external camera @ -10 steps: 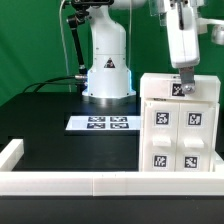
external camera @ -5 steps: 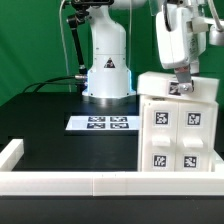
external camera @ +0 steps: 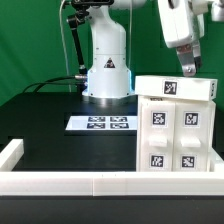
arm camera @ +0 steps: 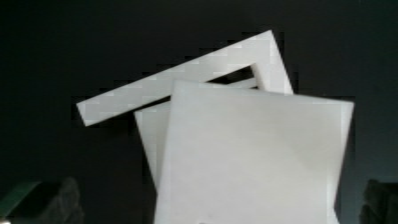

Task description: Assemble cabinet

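The white cabinet body (external camera: 177,135) stands at the exterior view's right, with several tags on its front. A white top panel (external camera: 176,88) with two tags lies flat on it, turned a little askew. In the wrist view this panel (arm camera: 240,150) lies over the body, and the border wall's corner shows beyond it. My gripper (external camera: 188,64) hangs open above the panel's right part and is clear of it. In the wrist view the gripper (arm camera: 214,203) has its dark fingers (arm camera: 45,200) far apart at the picture's two edges, with nothing held.
The marker board (external camera: 100,123) lies on the black table in front of the robot base (external camera: 107,75). A long low white border wall (external camera: 70,181) runs along the table's front, with a short return (external camera: 10,153) at the exterior view's left.
My gripper was down on the top panel a second ago and has risen clear of it. The panel stays on the cabinet body and now lies slightly turned.
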Controlling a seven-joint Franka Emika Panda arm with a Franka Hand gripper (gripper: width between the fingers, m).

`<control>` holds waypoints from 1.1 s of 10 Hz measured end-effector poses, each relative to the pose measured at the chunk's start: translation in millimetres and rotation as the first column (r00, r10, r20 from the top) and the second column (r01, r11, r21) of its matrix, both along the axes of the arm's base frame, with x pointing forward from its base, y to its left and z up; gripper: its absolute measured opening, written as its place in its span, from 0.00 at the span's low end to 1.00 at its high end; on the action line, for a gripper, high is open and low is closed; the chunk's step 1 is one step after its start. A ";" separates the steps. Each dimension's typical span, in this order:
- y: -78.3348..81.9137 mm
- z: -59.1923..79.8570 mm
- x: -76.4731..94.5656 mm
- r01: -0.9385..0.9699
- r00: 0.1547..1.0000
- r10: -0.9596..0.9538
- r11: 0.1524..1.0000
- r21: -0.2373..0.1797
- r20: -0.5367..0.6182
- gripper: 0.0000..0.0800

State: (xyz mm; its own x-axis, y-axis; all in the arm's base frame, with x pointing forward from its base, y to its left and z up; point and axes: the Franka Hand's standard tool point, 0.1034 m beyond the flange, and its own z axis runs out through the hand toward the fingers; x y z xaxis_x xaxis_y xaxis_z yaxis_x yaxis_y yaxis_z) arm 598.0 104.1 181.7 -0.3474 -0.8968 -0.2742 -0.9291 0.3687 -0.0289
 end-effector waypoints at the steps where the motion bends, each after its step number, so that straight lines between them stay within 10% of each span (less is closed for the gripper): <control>1: 0.5 -1.9 -0.6 -0.020 1.000 0.020 1.000 -0.003 0.002 1.00; 4: 2.9 -4.5 -2.6 -0.250 0.968 0.249 0.967 -0.046 -0.008 1.00; 11: 11.9 4.0 5.5 -0.852 0.501 0.865 0.498 -0.164 0.026 1.00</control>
